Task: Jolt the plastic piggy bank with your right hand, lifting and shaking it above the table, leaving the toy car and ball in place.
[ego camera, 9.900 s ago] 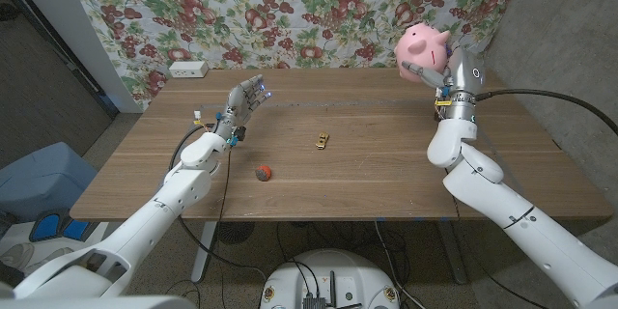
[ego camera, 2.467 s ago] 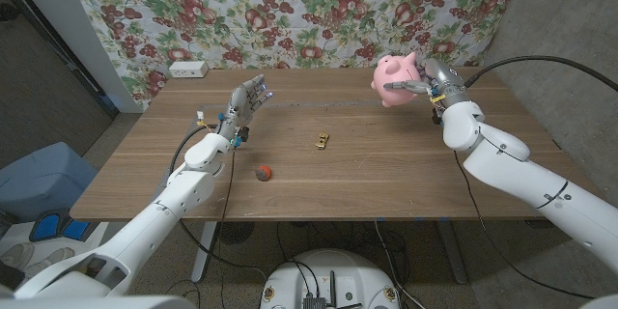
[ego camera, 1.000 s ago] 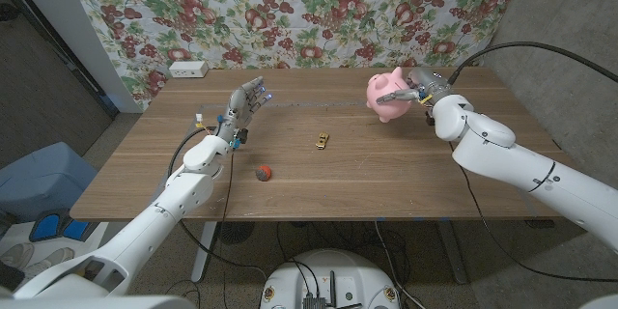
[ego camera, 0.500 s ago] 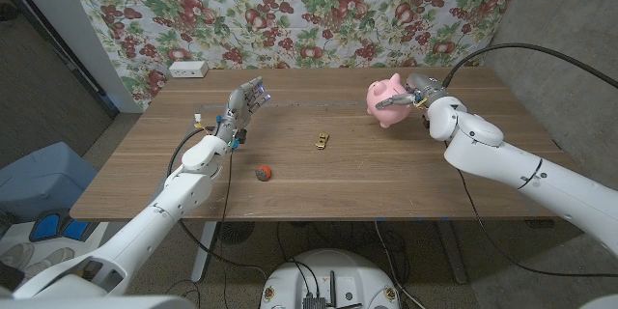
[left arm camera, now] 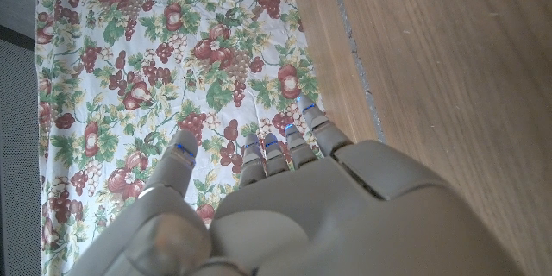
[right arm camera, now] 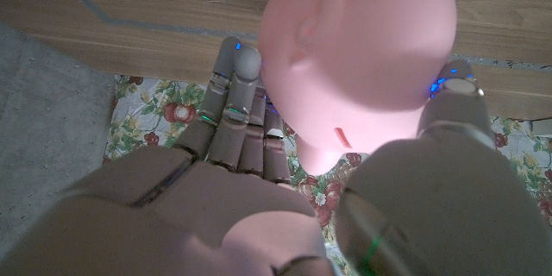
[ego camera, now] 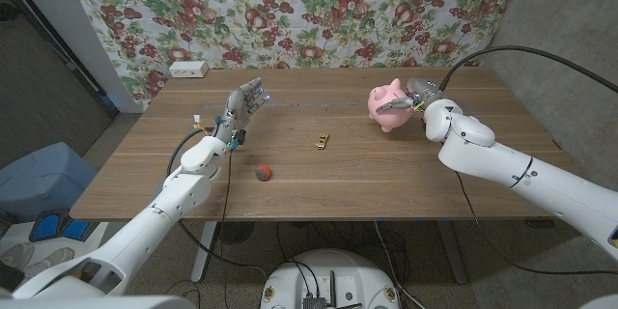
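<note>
Toward two o'clock on the wooden counter (ego camera: 386, 169): pink plastic piggy bank (ego camera: 387, 105), clasped by the right robot hand (ego camera: 413, 98), fingers wrapped round its far side and thumb across the near side. From the head view, hard to tell whether resting on the wood or held just above it. From the right wrist view, piggy bank (right arm camera: 358, 52) held between the fingers (right arm camera: 233, 108) and the thumb, coin slot visible as a short darker line on the pink body. Well inside the far and right counter edges, with bare wood all round it.

At the counter's centre: small yellow toy car (ego camera: 322, 140), well apart from the piggy bank, toward nine o'clock of it. Toward seven o'clock of the car: small red ball (ego camera: 262, 172), near but not touching, with open wood on to the near edge.

At ten o'clock: left robot hand (ego camera: 241, 108), raised, fingers spread and holding nothing; seen from the left wrist view (left arm camera: 285, 216) with fingertips apart over the counter's far edge and the fruit-print cloth (ego camera: 290, 10) behind it.

At the far left corner: white power strip (ego camera: 187, 70), close to the edge. No writing readable on any item.
</note>
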`<state>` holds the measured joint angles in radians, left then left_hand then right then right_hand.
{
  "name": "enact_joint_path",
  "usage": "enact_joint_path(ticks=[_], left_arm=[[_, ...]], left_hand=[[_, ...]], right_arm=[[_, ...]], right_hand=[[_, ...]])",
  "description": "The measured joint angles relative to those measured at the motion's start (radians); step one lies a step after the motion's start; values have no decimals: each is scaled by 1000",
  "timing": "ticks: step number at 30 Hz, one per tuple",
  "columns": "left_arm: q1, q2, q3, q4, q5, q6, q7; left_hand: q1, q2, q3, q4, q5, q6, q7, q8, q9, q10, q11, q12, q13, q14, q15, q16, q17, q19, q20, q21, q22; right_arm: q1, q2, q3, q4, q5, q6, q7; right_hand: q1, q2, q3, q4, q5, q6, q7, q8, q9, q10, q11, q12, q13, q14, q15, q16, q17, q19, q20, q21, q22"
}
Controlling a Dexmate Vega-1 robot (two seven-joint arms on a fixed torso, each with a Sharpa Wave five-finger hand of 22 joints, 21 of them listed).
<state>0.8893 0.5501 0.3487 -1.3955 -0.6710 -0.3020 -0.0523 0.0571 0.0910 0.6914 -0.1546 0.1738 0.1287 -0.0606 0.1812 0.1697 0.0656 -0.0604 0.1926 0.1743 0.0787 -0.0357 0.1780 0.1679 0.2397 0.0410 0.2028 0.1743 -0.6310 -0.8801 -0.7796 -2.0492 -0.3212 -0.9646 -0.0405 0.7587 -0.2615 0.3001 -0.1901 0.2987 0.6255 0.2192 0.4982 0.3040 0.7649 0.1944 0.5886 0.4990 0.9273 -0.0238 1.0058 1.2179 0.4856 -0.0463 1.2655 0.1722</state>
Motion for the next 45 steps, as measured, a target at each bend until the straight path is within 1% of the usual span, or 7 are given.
enact_joint_path(ticks=[20, 22, 36, 38, 41, 43, 45], left_arm=[[18, 3, -1, -28, 5, 3, 21], [18, 3, -1, -30, 8, 5, 25], [14, 1, 5, -36, 15, 18, 36], [13, 0, 5, -37, 16, 19, 38], [12, 0, 7, -38, 18, 21, 40], [11, -1, 8, -39, 19, 22, 42], [10, -2, 9, -39, 20, 23, 43]], left_hand=[[0, 0, 0, 0, 0, 0, 0, 0, 0, 0, 0, 0, 0, 0, 0, 0, 0, 0, 0, 0, 0], [0, 0, 0, 0, 0, 0, 0, 0, 0, 0, 0, 0, 0, 0, 0, 0, 0, 0, 0, 0, 0], [0, 0, 0, 0, 0, 0, 0, 0, 0, 0, 0, 0, 0, 0, 0, 0, 0, 0, 0, 0, 0], [0, 0, 0, 0, 0, 0, 0, 0, 0, 0, 0, 0, 0, 0, 0, 0, 0, 0, 0, 0, 0], [0, 0, 0, 0, 0, 0, 0, 0, 0, 0, 0, 0, 0, 0, 0, 0, 0, 0, 0, 0, 0], [0, 0, 0, 0, 0, 0, 0, 0, 0, 0, 0, 0, 0, 0, 0, 0, 0, 0, 0, 0, 0], [0, 0, 0, 0, 0, 0, 0, 0, 0, -4, 4, 0, 0, 0, 0, 0, 0, 0, 0, 0, 0]], right_arm=[[10, 16, -30, 50, -6, -17, -11], [20, 20, -42, 70, -8, -20, -10], [50, 27, -78, 111, -14, -36, 18], [53, 27, -81, 114, -15, -37, 22], [61, 26, -87, 120, -15, -37, 32], [65, 24, -91, 121, -17, -37, 38], [70, 22, -96, 123, -19, -37, 44]], right_hand=[[0, 0, 0, 0, 0, 0, 0, -1, 0, 0, 0, -2, 0, 0, 0, 0, 0, 0, 0, 0, 3], [0, 0, 0, 0, 0, 0, 0, -1, 0, 0, 0, -2, 0, 0, 0, 0, 0, 0, 0, 0, 3], [0, 0, 0, 0, 0, 0, 0, -9, 0, 0, 0, -10, 0, 0, 0, -5, 0, 0, 0, 0, 2], [0, 0, 0, 0, 0, 0, 0, -9, 0, 0, 0, -12, 0, 0, 0, -13, -1, -8, 8, 0, 2], [0, 0, 0, 0, 0, 0, 0, -21, 0, 7, -7, -33, 0, 0, 0, -33, -16, -18, 17, 0, 2], [0, 0, 0, 0, 0, 4, -4, -43, 15, 9, -5, -53, 0, 9, -9, -72, -66, -33, 18, 0, 2], [-37, 37, 0, 0, 0, 9, -1, -66, 19, 6, -22, -75, 0, 15, -15, -115, -115, -44, 29, -7, 2]])
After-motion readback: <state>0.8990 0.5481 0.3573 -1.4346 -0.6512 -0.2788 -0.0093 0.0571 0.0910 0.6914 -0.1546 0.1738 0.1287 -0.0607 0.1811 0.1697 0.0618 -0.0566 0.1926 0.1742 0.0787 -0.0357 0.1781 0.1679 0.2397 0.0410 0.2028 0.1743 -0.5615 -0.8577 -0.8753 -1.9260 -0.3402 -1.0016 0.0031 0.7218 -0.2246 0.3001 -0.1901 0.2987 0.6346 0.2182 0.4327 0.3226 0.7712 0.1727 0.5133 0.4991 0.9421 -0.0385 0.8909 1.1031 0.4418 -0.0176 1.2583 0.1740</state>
